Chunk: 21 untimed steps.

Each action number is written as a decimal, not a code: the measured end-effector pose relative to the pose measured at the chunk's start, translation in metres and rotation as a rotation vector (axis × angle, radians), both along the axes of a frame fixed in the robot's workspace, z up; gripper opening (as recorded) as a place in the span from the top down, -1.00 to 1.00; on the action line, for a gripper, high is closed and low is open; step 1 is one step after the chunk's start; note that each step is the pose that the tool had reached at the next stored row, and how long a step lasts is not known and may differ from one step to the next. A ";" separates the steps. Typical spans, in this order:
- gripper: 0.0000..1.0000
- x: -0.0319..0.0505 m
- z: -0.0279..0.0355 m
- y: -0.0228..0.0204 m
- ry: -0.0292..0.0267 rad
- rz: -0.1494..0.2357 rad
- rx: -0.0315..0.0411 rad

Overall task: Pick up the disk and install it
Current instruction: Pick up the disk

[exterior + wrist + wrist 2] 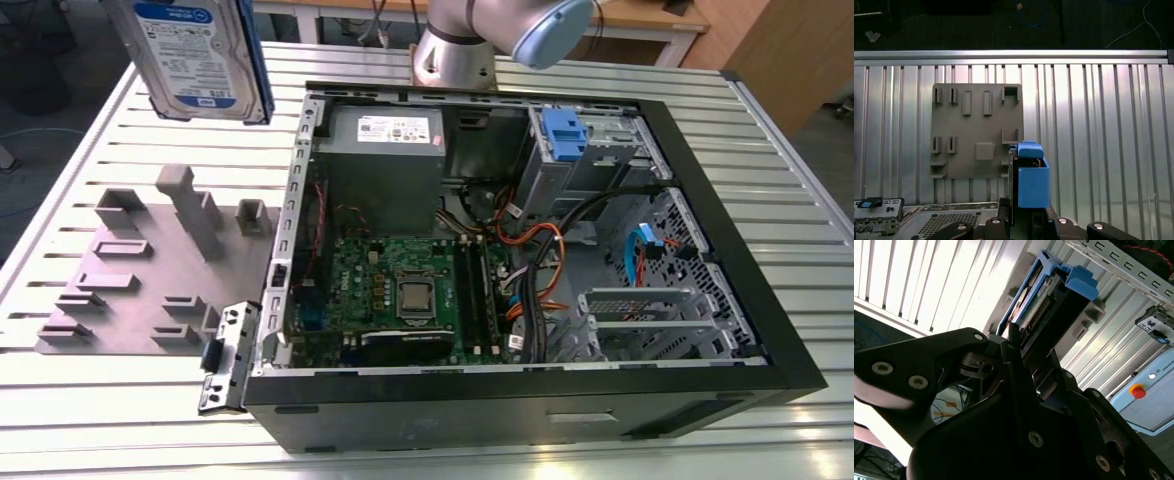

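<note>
Over the grey fixture plate (134, 270), beside the open computer case (507, 410), the disk (194, 50) is held aloft, clamped by the gripper (1012, 342), apparently at one end only. Tilt or slip could be caused; loose cables (541, 240) could be snagged.

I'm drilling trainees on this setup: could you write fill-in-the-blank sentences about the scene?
The gripper is ___ on the disk.
The disk's plastic side rails are ___.
The grey fixture plate lies toward the exterior view's ___ of the computer case.
Missing: shut; blue; left.
</note>
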State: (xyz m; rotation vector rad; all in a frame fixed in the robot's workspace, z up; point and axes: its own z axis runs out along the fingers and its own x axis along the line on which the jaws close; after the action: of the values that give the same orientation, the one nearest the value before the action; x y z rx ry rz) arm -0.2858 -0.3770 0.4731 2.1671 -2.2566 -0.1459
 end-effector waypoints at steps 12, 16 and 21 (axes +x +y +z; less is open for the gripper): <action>0.30 0.0284 0.0000 0.0000 0.0000 0.000 0.0000; 0.30 0.0373 0.0000 0.0000 0.0000 0.000 0.0000; 0.30 0.0504 -0.0001 0.0000 0.0000 0.000 0.0001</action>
State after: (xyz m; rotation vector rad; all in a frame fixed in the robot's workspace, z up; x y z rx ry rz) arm -0.2354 -0.3770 0.4731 2.1672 -2.2567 -0.1460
